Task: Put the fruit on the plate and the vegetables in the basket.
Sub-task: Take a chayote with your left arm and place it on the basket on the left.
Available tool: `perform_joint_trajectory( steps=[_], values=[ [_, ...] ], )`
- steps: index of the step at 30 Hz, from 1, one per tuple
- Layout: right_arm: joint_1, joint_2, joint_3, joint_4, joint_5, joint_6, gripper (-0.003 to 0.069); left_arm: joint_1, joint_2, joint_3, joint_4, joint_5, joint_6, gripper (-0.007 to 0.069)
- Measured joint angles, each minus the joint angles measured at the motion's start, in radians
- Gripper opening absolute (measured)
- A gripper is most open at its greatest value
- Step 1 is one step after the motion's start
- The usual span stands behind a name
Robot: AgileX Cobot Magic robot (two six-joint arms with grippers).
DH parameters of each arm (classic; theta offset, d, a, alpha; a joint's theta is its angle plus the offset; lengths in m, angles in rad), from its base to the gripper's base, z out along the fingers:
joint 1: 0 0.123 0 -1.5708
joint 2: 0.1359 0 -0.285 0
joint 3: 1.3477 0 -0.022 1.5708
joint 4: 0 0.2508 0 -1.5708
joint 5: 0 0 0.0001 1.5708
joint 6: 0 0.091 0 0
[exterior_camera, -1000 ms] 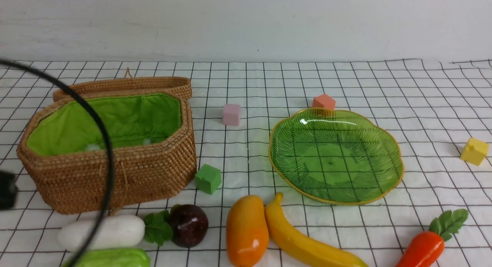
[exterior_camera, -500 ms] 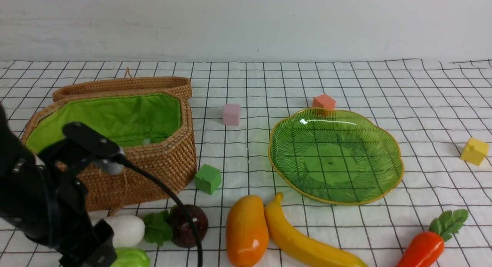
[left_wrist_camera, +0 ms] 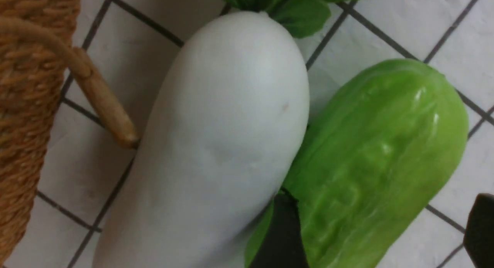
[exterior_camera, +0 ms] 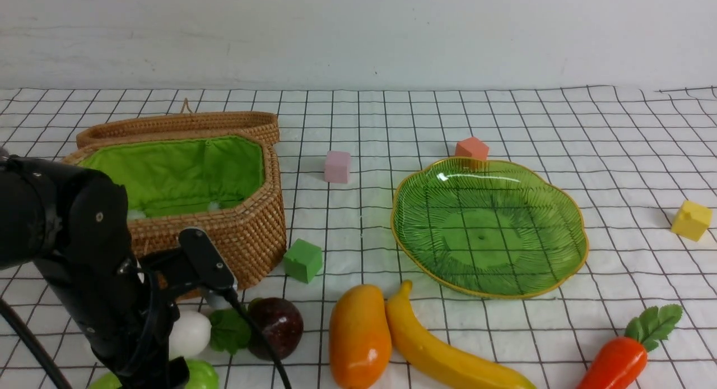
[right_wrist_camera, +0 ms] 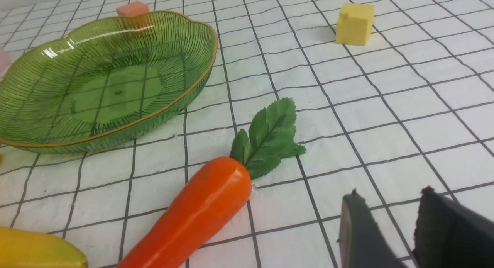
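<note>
The left pincer [left_wrist_camera: 380, 241] is spread wide and nothing is gripped. The glossy green ridged vegetable [left_wrist_camera: 378, 152] is straddled between its fingers, with one finger [left_wrist_camera: 279, 237] wedged into the seam where the white radish [left_wrist_camera: 216, 144] touches the vegetable. The vegetable is judged to be light, rigid and slippery, so it should be taken across its mid-body, with the ridges used for purchase. The basket [exterior_camera: 246, 237], open and green-lined, is found just beyond the radish.
</note>
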Motion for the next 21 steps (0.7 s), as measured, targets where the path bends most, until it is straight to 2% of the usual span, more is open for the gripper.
perform_joint_trajectory(
  steps=[11,13,16,21],
  values=[
    [0.0,0.0,0.0,0.0,0.0,0.0,0.024,0.0,0.046,0.0,-0.068,0.017,0.003,0.0529],
    [0.0,0.0,0.0,0.0,0.0,0.0,0.024,0.0,0.046,0.0,-0.076,0.028,0.003,0.0492],
    [0.0,0.0,0.0,0.0,0.0,0.0,0.024,0.0,0.046,0.0,-0.081,0.053,0.003,0.0382],
    [0.0,0.0,0.0,0.0,0.0,0.0,0.024,0.0,0.046,0.0,-0.083,0.061,0.003,0.0383]
  ],
)
